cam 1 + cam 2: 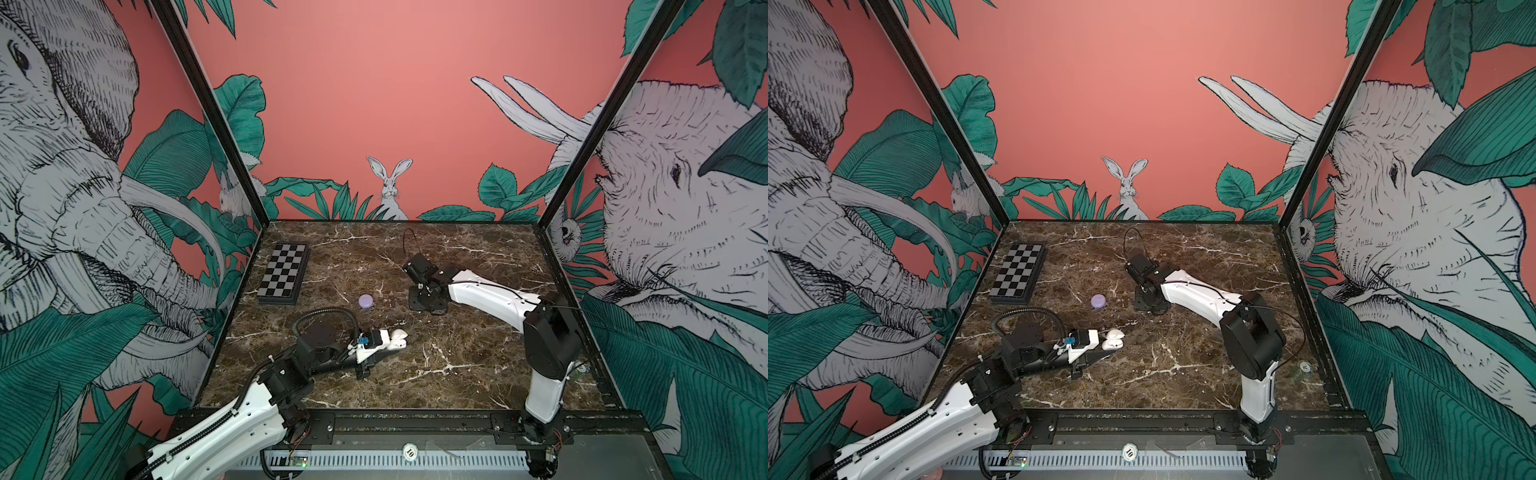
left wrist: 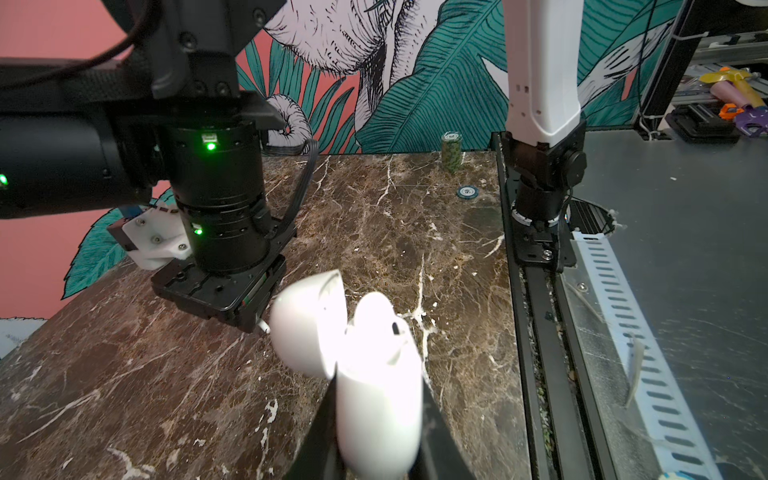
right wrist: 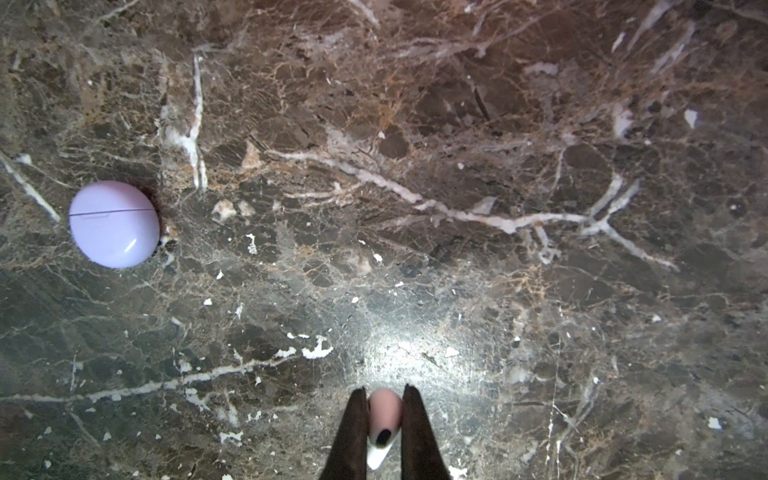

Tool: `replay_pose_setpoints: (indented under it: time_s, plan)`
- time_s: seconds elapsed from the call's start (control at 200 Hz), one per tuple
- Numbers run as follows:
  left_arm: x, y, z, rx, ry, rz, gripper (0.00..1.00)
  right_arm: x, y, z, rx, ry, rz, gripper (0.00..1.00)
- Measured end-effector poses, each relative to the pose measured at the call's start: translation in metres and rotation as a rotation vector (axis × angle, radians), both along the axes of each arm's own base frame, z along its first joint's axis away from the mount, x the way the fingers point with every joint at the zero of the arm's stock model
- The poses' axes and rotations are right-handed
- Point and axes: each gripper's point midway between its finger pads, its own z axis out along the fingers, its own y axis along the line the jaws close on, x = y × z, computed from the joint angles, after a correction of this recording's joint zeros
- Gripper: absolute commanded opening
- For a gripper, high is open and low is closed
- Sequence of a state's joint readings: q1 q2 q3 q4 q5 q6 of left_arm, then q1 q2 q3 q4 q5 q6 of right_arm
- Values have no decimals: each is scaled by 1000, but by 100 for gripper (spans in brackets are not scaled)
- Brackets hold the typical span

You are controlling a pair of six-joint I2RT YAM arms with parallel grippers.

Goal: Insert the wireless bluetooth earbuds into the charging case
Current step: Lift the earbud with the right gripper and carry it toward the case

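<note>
While an earbud [image 3: 384,419] is clamped in the right gripper [image 3: 384,390], its stem lying back along the fingers [image 3: 349,428], the open white charging case [image 1: 398,337] is seen pinched in the left gripper [image 2: 379,386], left of and nearer the desk [image 1: 457,257] front than the earbud.

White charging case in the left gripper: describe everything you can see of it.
The white charging case is glossy, rounded plastic, glaring under the light. Its hinged lid stands open. The left gripper pinches the base between both black fingers. A white earbud with a dark spot seems seated inside. It is held clear of the tabletop.
</note>
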State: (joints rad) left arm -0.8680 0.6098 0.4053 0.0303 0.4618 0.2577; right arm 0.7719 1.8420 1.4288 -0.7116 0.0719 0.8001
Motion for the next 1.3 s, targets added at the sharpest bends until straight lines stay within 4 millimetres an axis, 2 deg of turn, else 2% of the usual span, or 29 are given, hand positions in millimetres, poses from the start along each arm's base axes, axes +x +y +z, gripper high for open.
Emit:
replay_pose_setpoints:
  time_s: [0.335,0.57,0.685,0.99,1.3]
  plan:
    - [7,-6,-2,-1,78,23,0,-14,-14,11,22,-22,1,0]
    - [15,-16,35,-137,145,47,0,-22,-17,28,50,-60,16,0]
    - [18,-19,43,-209,148,55,0,-24,-21,34,44,-79,23,0]
    - [38,-28,23,-276,221,123,0,-25,-36,70,50,-175,26,0]
    - [50,-30,8,-301,237,179,0,-27,-39,74,41,-182,37,0]
